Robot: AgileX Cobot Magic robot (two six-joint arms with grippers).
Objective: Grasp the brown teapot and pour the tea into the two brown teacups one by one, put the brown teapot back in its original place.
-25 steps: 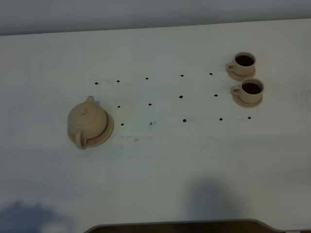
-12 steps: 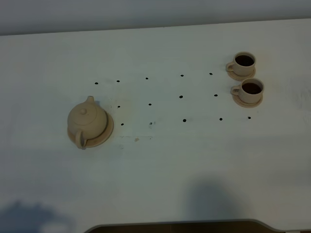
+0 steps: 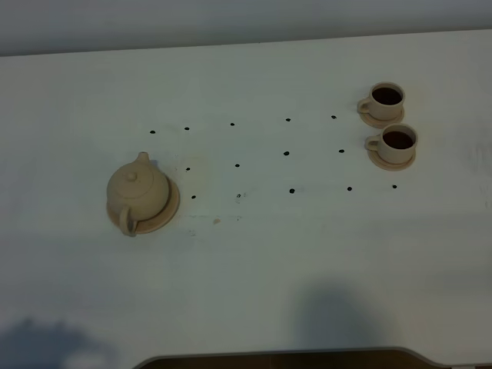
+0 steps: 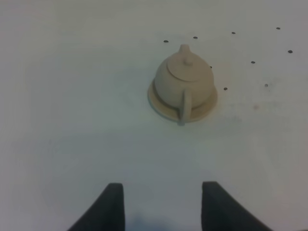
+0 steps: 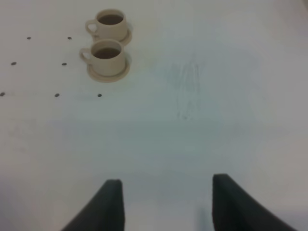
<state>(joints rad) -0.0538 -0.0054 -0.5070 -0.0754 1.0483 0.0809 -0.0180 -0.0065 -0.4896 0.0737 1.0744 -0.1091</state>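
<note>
Claws are both released and holding nothing: left claw (image 4: pixel 161 204), right claw (image 5: pixel 166 202). Teapot (image 3: pixel 137 194) sits on its saucer (image 3: pixel 171 209) at the table's left, teacups (image 3: pixel 387 96) (image 3: pixel 399 141) far right already look dark inside, so more pouring could overflow them.

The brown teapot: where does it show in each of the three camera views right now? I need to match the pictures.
Exterior high: the brown teapot sits on its saucer at left of centre, handle toward the camera.
Left wrist: the teapot is above centre, beyond the open left gripper.
Right wrist: not in it; only the two brown teacups show.
Shared landmark: the black dots on the table, seen in all three views.
</note>
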